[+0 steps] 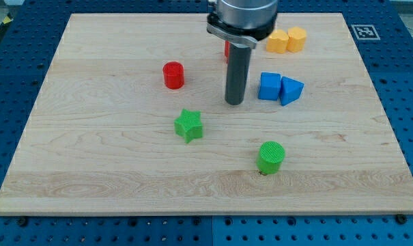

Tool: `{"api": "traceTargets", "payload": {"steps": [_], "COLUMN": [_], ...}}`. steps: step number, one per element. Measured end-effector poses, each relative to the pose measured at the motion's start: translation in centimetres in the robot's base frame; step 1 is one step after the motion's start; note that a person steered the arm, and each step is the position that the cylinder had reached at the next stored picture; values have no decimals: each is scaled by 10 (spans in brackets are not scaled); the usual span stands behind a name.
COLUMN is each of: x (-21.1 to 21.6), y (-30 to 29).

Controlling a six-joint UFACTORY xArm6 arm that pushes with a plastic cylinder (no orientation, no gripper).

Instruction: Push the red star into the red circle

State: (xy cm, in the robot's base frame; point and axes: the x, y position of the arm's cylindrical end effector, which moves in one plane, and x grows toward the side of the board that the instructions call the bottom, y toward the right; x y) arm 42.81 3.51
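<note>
The red circle (pixel 173 74) is a short red cylinder standing left of the board's middle, toward the view's top. The red star (pixel 226 50) is almost fully hidden behind the rod; only a thin red sliver shows at the rod's left edge. My tip (pixel 234 102) rests on the board below that sliver, to the right of the red circle and left of the blue blocks. The tip touches no block.
A blue cube (pixel 269 87) and a blue triangular block (pixel 291 90) sit right of the tip. Two yellow blocks (pixel 287 41) lie near the top right. A green star (pixel 188 125) and a green cylinder (pixel 271 157) lie lower on the wooden board (pixel 90 171).
</note>
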Motion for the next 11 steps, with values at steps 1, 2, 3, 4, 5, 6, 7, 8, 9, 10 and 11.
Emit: {"api": "traceTargets", "payload": {"steps": [1, 2, 3, 4, 5, 6, 7, 8, 9, 10, 11], "x": [-17, -39, -60, -61, -61, -61, -64, -84, -115, -129, -128], "y": [-18, -20, -19, -4, 13, 44, 60, 68, 68, 58, 27]}}
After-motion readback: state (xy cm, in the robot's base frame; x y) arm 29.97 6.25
